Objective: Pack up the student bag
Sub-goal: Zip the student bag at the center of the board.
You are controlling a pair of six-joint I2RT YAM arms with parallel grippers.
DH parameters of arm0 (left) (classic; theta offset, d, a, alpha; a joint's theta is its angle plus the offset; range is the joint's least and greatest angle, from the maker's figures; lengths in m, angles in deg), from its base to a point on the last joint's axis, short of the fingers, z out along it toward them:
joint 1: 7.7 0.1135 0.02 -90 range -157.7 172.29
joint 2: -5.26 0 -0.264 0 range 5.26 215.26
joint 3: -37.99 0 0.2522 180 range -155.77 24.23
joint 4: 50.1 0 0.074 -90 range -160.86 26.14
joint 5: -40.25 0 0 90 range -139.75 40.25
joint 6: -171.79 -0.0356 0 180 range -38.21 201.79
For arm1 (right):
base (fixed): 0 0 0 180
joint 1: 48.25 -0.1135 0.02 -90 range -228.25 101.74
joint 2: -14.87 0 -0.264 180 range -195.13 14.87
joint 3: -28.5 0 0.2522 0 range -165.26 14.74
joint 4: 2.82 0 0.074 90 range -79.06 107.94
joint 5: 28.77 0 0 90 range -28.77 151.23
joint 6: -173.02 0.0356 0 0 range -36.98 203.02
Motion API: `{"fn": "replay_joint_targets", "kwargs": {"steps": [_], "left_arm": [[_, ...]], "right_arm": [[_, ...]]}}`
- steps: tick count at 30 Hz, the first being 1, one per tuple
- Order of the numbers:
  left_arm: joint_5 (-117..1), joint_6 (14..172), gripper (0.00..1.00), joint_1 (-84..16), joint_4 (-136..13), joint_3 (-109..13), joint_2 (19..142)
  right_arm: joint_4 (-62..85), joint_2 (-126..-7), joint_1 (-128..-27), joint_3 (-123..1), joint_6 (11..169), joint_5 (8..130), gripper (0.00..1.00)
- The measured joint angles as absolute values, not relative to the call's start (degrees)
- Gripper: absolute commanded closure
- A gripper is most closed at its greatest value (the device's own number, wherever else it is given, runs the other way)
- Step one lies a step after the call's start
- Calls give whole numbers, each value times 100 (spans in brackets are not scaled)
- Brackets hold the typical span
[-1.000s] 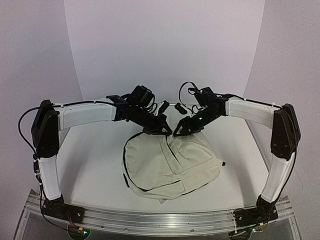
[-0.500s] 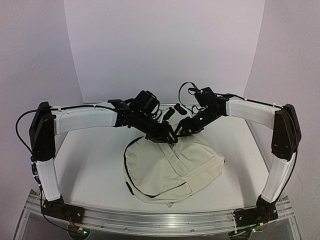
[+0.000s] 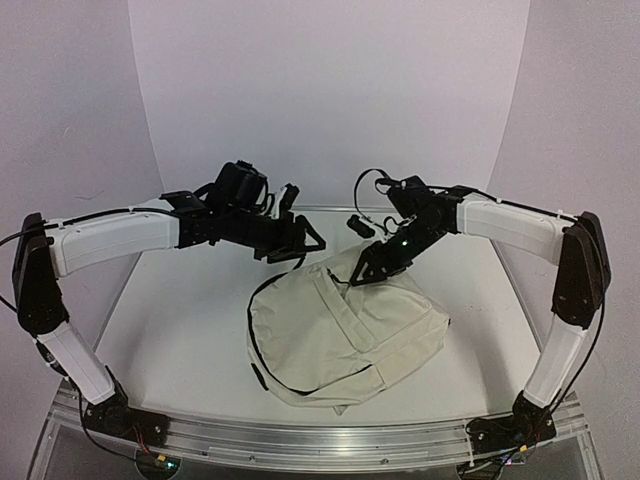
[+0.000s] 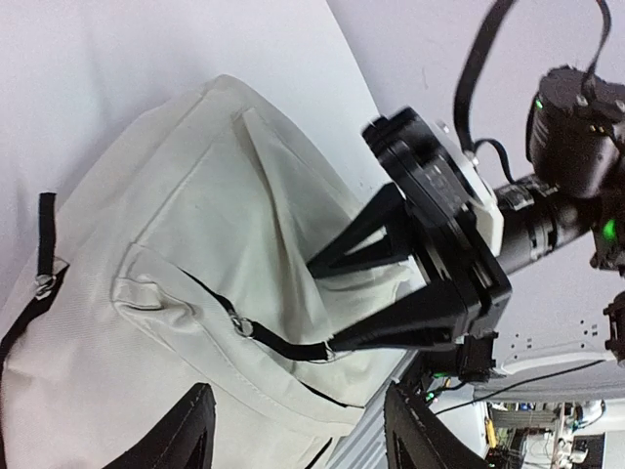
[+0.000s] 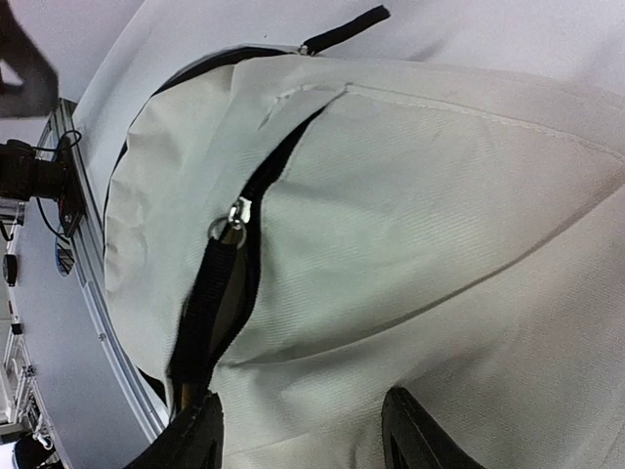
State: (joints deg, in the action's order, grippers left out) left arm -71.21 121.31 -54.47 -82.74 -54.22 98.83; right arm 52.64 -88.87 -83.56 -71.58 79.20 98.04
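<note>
Student bag (image 3: 340,335) lies slumped in the middle of the desk (image 3: 180,320), its zip (image 5: 232,220) only partly parted. Left hand (image 3: 308,245) hangs released above its far edge. Right hand (image 3: 358,275) straddles a fabric fold beside the zip; whether it grips I cannot tell. Closing there may pinch loose cloth and drag the limp bag instead of opening it

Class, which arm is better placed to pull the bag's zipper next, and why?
Right, probably. The right gripper rests on the student bag, jaws open, beside the zipper pull. The left gripper hangs open, off the bag.
</note>
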Motion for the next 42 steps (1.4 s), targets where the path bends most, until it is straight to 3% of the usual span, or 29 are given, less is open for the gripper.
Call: {"fn": "replay_joint_targets", "kwargs": {"steps": [7,20,42], "left_arm": [[-6812,12330,38,-5389,-8348,-5279,9858],[-6593,12529,33,-5186,-8597,-5451,10358],[-6626,12530,33,-5088,-8693,-5754,10767]], "right_arm": [[5274,-8888,-8502,-7191,8131,9973,36],[5302,-9282,-8616,-7571,8350,10091,42],[5331,-9224,-8520,-7602,8676,10590,27]]}}
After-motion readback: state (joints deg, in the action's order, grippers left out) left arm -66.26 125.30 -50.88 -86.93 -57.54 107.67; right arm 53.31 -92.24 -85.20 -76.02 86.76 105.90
